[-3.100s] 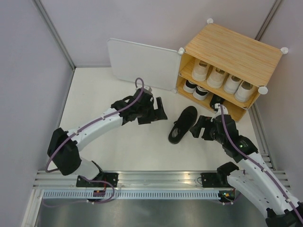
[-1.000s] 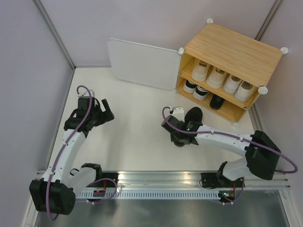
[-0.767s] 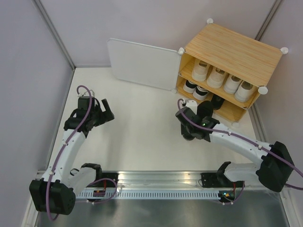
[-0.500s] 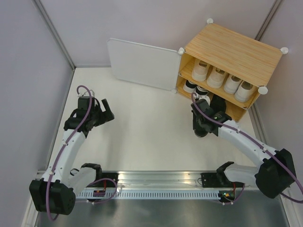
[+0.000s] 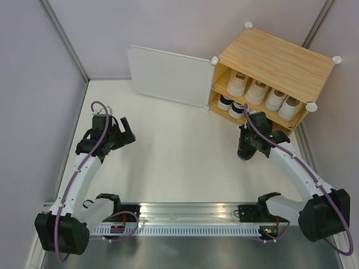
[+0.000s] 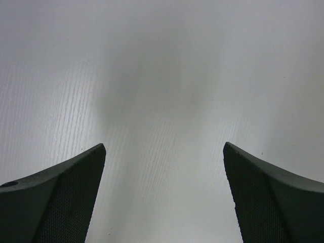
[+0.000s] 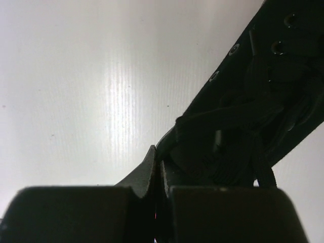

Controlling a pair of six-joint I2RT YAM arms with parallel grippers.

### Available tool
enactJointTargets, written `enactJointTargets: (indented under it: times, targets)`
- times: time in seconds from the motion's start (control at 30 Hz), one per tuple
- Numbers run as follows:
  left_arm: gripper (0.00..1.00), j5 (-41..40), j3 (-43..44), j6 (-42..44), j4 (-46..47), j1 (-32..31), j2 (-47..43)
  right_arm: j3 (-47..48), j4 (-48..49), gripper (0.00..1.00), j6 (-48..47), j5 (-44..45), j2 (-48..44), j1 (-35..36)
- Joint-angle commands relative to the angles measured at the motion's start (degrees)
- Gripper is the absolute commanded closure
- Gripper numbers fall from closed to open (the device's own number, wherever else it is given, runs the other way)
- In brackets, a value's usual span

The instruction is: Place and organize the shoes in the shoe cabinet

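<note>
Right wrist view: a black shoe (image 7: 243, 126) is being pinched by its soft, floppy upper in the shut right gripper (image 7: 161, 169); it is probably light and prone to swinging. At nine o'clock, the left gripper (image 6: 163, 147) is being held wide open.

A robot lab cell: plain partition walls (image 5: 39, 61), aluminium mounting rail (image 5: 185, 212).

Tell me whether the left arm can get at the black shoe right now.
Probably not: the black shoe hangs in the shut right pincer by the shoe cabinet, far across the table from the open left pincer.
</note>
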Motion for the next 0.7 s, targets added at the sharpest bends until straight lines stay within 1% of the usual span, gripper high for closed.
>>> enactJointTargets:
  times: [0.0,0.03,0.1,0.17,0.23,0.33,0.43,0.53,0.6,0.67]
  targets:
    - [0.00,1.0,0.3,2.3,1.5,-0.1,-0.4,0.9,1.3,0.99,-1.2,-2.5,-6.0,-0.5]
    - [0.00,1.0,0.3,2.3,1.5,-0.1,-0.3,0.9,1.0,0.99,-1.2,-4.6,-6.7,-0.4]
    - [0.00,1.0,0.2,2.3,1.5,-0.1,-0.4,1.6,-0.6,0.99,-1.4,-4.9,-7.9,-0.4]
    - [0.00,0.9,0.2,2.2,1.5,-0.1,-0.3,2.3,-2.9,0.99,-1.2,-3.0,-7.9,-0.5]
    - [0.00,0.8,0.2,2.2,1.5,-0.1,-0.3,2.7,-3.8,0.99,-1.1,-3.0,-7.5,-0.7]
    - [0.00,0.6,0.1,2.2,1.5,-0.1,-0.3,2.3,-5.4,0.99,1.2,0.4,-8.1,-0.7]
    - [0.00,0.6,0.2,2.3,1.6,-0.1,-0.3,3.0,-6.0,0.99,2.1,0.3,-9.4,-0.7]
    - [0.00,0.9,0.2,2.3,1.6,-0.1,-0.3,4.3,-6.6,0.99,2.1,2.5,-10.2,-0.8]
    - [0.00,0.9,0.2,2.3,1.5,-0.1,-0.3,4.9,-6.2,0.99,1.3,4.3,-9.3,-1.5]
    - [0.00,0.9,0.2,2.4,1.5,-0.1,-0.4,4.6,-4.4,0.99,0.5,2.9,-8.1,-3.1]
